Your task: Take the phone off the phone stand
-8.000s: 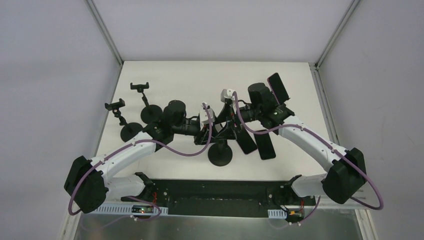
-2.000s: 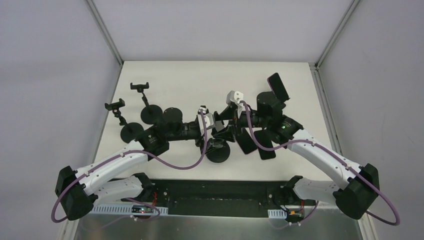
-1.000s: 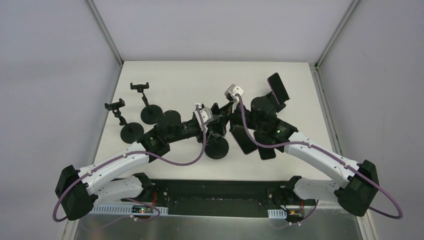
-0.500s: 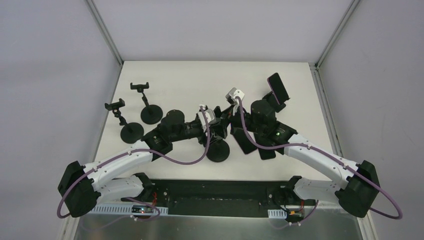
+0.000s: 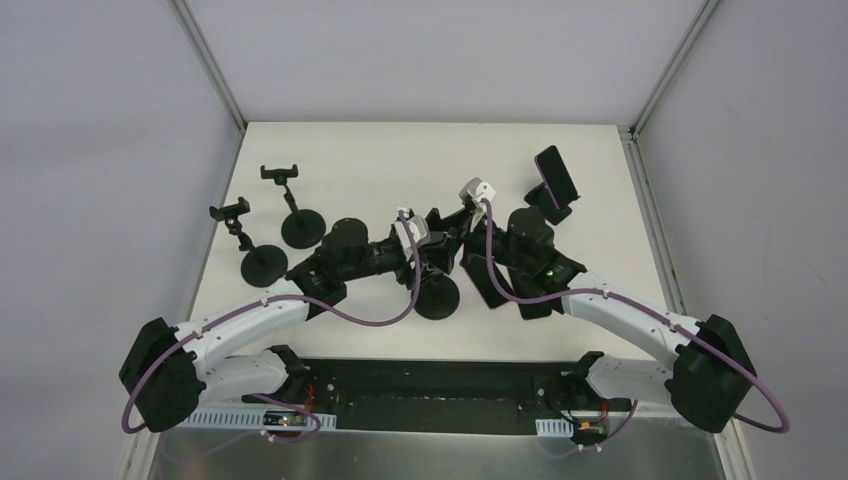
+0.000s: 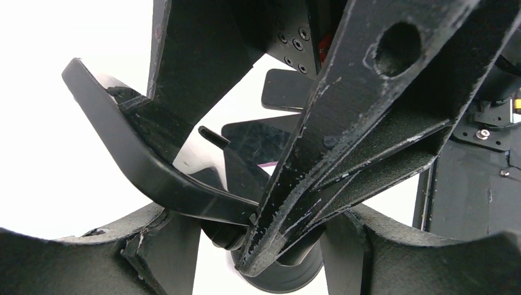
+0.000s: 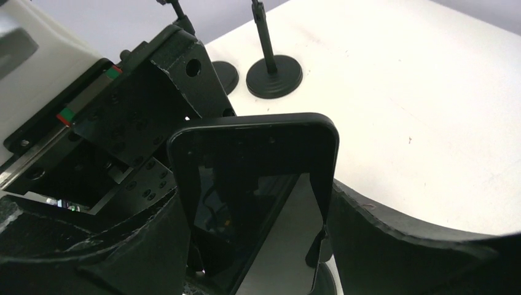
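Black stand [image 5: 437, 297] at mid-worktop [image 5: 400, 160], held by the left tool [image 6: 258, 246]. The phone [image 7: 258, 184] is upright above it, clamped edgewise in the right tool [image 7: 261, 258]. Extraction is in hand; next, probably a straight lift with the stand braced.

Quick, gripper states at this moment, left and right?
Left gripper: straddles the phone stand and is clamped on it.
Right gripper: closed on the phone.
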Tool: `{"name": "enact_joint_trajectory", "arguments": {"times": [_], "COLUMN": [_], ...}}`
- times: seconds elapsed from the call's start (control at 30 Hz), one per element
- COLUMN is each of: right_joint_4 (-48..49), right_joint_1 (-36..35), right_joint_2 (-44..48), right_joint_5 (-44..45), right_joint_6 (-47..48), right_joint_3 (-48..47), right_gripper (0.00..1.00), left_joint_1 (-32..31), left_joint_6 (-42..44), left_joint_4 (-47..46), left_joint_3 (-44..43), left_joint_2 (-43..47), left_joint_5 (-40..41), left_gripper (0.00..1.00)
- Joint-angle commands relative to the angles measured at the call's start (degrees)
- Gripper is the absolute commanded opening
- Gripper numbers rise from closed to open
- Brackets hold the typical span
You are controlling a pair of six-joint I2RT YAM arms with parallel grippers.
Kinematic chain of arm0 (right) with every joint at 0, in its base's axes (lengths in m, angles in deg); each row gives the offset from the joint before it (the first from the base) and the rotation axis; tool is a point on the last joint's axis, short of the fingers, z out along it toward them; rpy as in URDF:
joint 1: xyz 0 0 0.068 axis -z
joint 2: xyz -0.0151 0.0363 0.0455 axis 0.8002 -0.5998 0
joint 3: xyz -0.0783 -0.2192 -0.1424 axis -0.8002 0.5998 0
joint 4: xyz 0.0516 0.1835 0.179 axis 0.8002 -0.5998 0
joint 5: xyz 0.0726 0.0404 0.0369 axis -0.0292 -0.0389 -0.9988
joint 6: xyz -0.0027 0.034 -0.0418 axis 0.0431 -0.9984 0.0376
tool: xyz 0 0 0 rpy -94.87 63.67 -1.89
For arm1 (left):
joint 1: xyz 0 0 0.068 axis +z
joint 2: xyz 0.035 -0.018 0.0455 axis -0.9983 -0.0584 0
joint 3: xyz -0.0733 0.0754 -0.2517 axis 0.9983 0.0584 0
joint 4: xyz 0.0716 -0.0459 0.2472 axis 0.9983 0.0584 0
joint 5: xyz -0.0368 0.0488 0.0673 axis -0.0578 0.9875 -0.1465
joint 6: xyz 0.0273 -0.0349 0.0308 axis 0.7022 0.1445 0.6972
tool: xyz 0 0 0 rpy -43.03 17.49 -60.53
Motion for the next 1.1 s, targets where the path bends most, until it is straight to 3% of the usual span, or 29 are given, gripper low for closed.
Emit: {"name": "enact_joint_trajectory", "arguments": {"times": [0.0, 0.83, 1.07], "right_joint_4": [14.4, 24.2, 13.0], "right_joint_1": [4.8, 18.1, 22.2], "right_joint_2": [-4.5, -18.7, -17.0], "right_joint_5": [9.4, 8.2, -5.9], "right_joint_6": [6.5, 10.7, 11.1], "right_joint_3": [1.7, 0.7, -3.0], "right_gripper": [0.0, 0.0, 0.0], "left_joint_1": [-1.6, -3.8, -4.2], "left_joint_6": [-4.2, -5.3, -5.3], "left_joint_4": [-3.8, -4.0, -4.0], "left_joint_3": [-0.2, -1.2, -0.1], "left_joint_2": [0.9, -1.7, -1.2], "left_joint_5": [-12.1, -26.4, -27.9], "left_gripper": [0.0, 0.0, 0.0]}}
